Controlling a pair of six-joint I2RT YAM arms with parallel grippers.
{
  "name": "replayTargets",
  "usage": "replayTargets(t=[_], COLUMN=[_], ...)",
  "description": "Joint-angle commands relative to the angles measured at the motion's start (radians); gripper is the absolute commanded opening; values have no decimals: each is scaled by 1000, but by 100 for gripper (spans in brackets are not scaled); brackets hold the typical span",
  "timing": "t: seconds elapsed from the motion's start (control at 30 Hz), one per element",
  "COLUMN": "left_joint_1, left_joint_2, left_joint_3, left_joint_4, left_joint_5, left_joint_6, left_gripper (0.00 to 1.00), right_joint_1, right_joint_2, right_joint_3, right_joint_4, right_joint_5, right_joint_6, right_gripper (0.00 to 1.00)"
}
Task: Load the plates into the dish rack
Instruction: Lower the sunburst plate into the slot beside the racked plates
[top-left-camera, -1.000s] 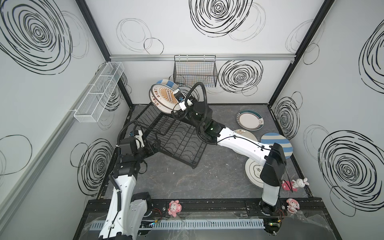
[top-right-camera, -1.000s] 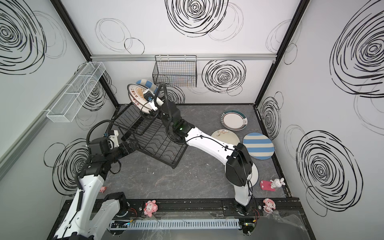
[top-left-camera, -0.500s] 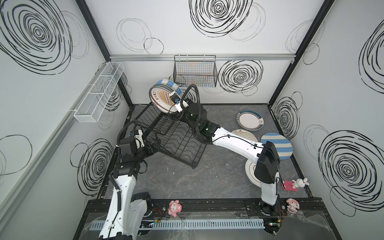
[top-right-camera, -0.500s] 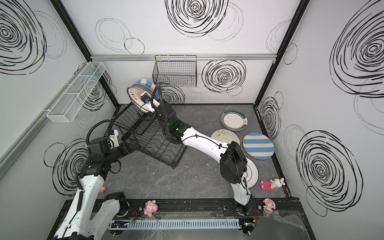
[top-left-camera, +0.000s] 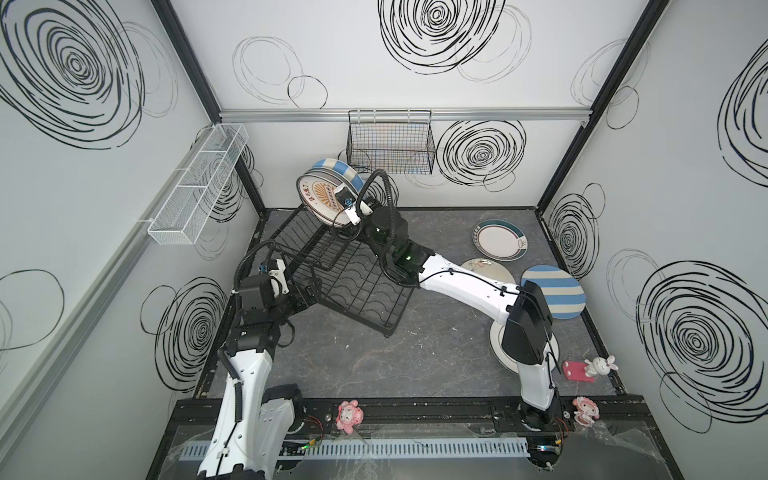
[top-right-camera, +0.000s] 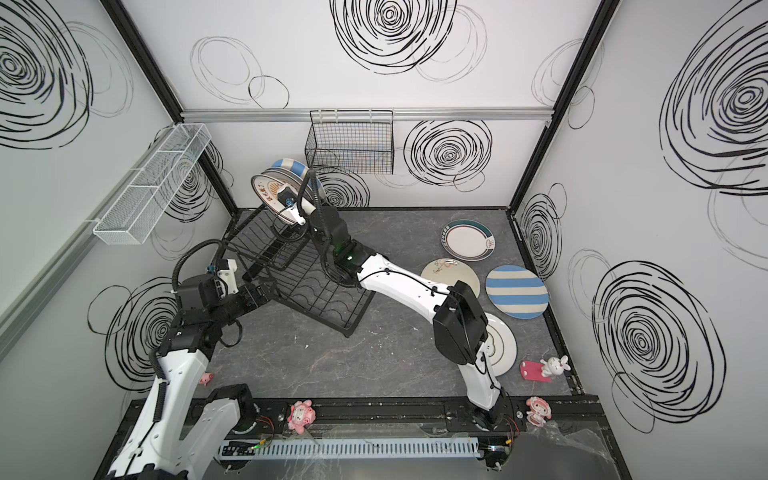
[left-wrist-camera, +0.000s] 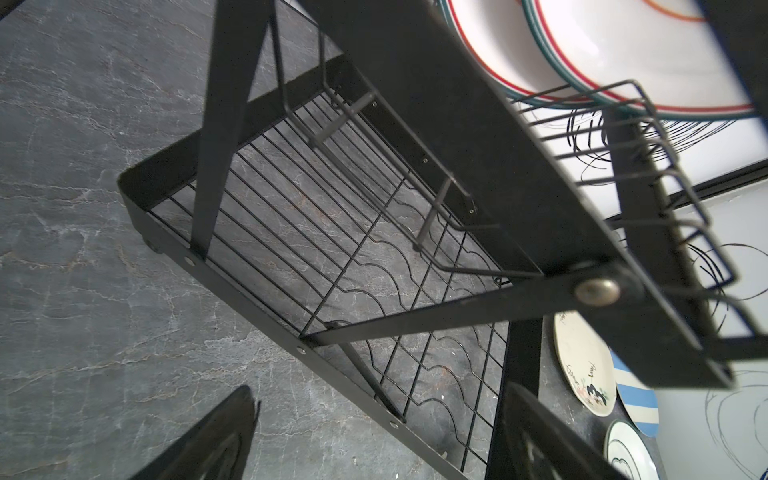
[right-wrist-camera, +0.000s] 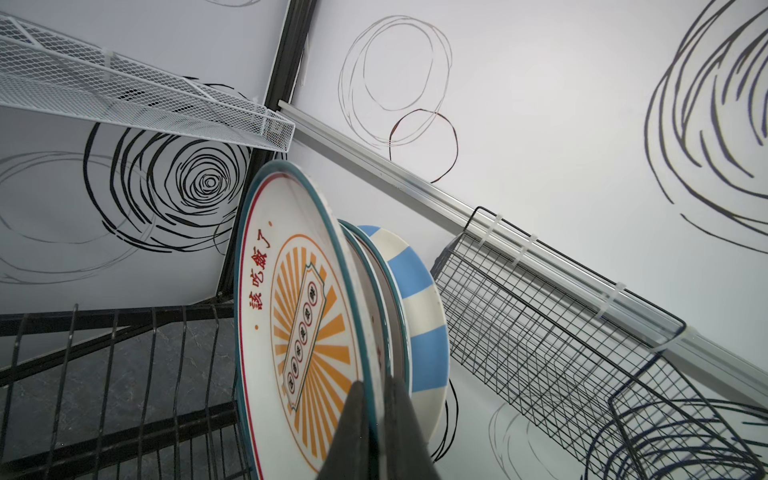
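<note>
- At the raised upper tier of the black wire two-tier dish rack (top-left-camera: 361, 286): right claw (right-wrist-camera: 374, 384) pinched almost fully closed on the rim of a round cream sunburst plate (right-wrist-camera: 299, 311) with orange rays, red characters and a teal edge. The plate stands on edge.
- Directly behind it, close-packed and also on edge: a teal-rimmed plate (right-wrist-camera: 378, 291), then a blue-and-cream striped plate (right-wrist-camera: 419, 299).
- Whether the held plate sits in the tier's wires cannot be told.
- Left claw (left-wrist-camera: 376, 386): spread wide, well above the table at the rack's near left side, with nothing between its fingers.
- Grey marbled surface (top-left-camera: 415, 361), right of the rack, lying flat:
  - teal-banded white plate (top-left-camera: 498, 240)
  - floral cream plate (top-left-camera: 482, 268), partly under the right arm
  - second striped plate (top-left-camera: 552, 291)
  - white plate (top-right-camera: 500, 345) with a black design, largely hidden by the arm's elbow
- Back wall: black wire basket (top-left-camera: 390, 147), hanging just beyond the standing plates.
- Left wall: long white mesh basket (top-left-camera: 199, 191).
</note>
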Motion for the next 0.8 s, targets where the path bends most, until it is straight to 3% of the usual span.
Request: replayTargets(t=[0.0,0.67,0.77], left_joint_1=[12,11,11], left_joint_2=[-5,-7,-8], left_joint_3=[-8,-8,-8], left_joint_4=[38,39,40], left_joint_5=[11,14,13], left_joint_6=[20,20,20], left_gripper=[96,96,96], right_joint_1=[-3,-13,-13], right_joint_2=[22,180,187], right_joint_3=[66,279,290], right_joint_4=[53,-76,-88], right_joint_5=[13,16,20], right_joint_6=[1,26,26], right_gripper=[0,0,5])
